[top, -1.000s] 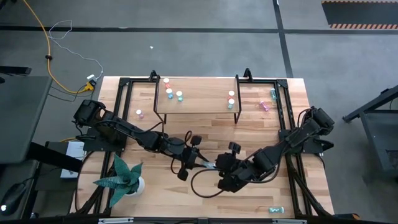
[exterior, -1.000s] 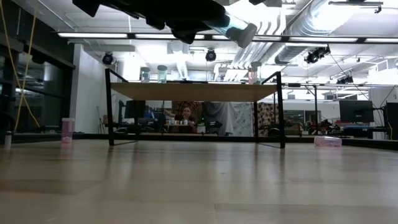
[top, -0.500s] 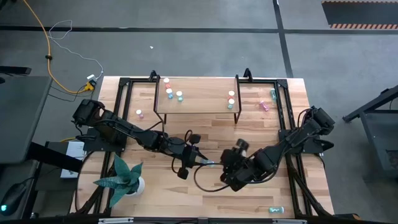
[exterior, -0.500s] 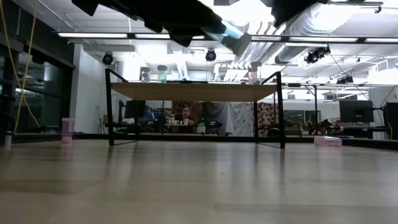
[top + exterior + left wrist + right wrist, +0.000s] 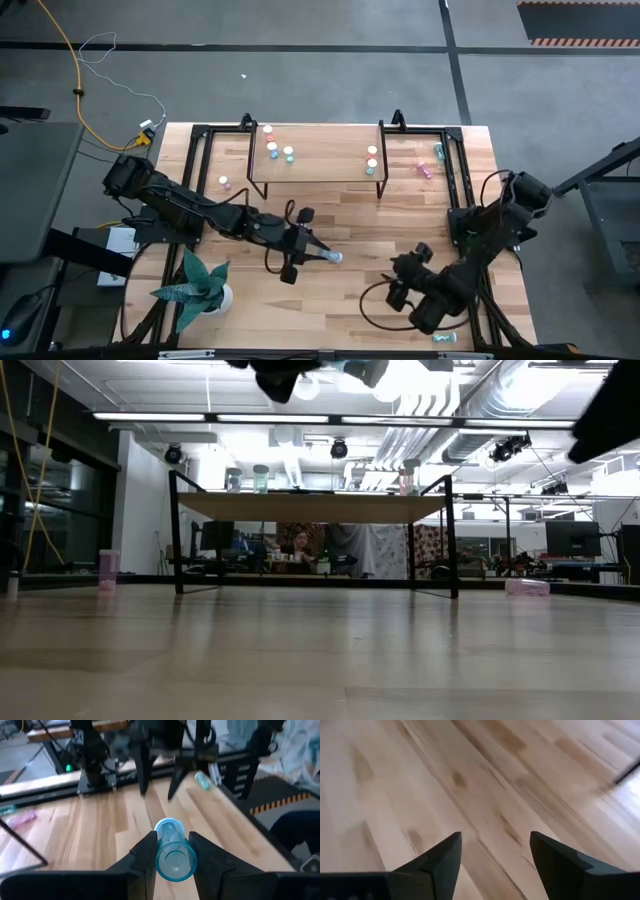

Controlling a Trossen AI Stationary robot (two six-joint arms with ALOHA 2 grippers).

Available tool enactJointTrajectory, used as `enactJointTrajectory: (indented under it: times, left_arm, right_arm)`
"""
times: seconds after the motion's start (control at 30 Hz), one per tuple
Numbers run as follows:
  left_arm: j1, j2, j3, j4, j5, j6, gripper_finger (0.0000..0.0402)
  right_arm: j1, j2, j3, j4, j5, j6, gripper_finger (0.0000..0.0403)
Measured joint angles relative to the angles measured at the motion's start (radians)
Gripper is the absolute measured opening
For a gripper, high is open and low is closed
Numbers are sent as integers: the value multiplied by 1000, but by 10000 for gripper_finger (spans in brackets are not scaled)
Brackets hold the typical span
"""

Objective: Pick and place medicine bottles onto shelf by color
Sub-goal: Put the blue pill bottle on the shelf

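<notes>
Butcher-block table (image 5: 250,300) below, my left gripper (image 5: 172,851) hangs mid-table clamping a teal bottle (image 5: 174,856) lengthwise; my right gripper (image 5: 494,851) sits spread wide near the front-right, holding nothing.

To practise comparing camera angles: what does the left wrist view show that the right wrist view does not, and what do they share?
Only the left wrist view shows the left tool shut on a teal bottle, another teal bottle lying near the table edge, and the right arm's dark fingers beyond. Only the right wrist view shows the right tool up close, open and holding nothing. Both show the wooden table.
</notes>
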Motion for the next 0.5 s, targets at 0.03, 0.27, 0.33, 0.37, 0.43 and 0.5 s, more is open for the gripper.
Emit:
enactJointTrajectory:
  times: [0.03, 0.27, 0.33, 0.37, 0.43, 0.5]
  left_arm:
    - [0, 0, 0, 18, 0, -2, 85]
    - [23, 0, -44, 178, 4, -40, 85]
    - [38, 0, -80, 245, 5, -66, 85]
    - [48, 0, -101, 278, 6, -85, 85]
    - [65, 1, -145, 355, 6, -122, 85]
    - [81, 1, -184, 440, 4, -151, 86]
  right_arm:
    - [9, -4, -32, 58, 44, 0, 227]
    - [-6, -9, -203, 420, 323, -127, 227]
    - [-23, -9, -233, 501, 363, -185, 227]
    - [-35, -9, -246, 541, 368, -210, 227]
    - [-57, -9, -274, 619, 376, -263, 227]
    - [-78, -9, -301, 716, 386, -330, 227]
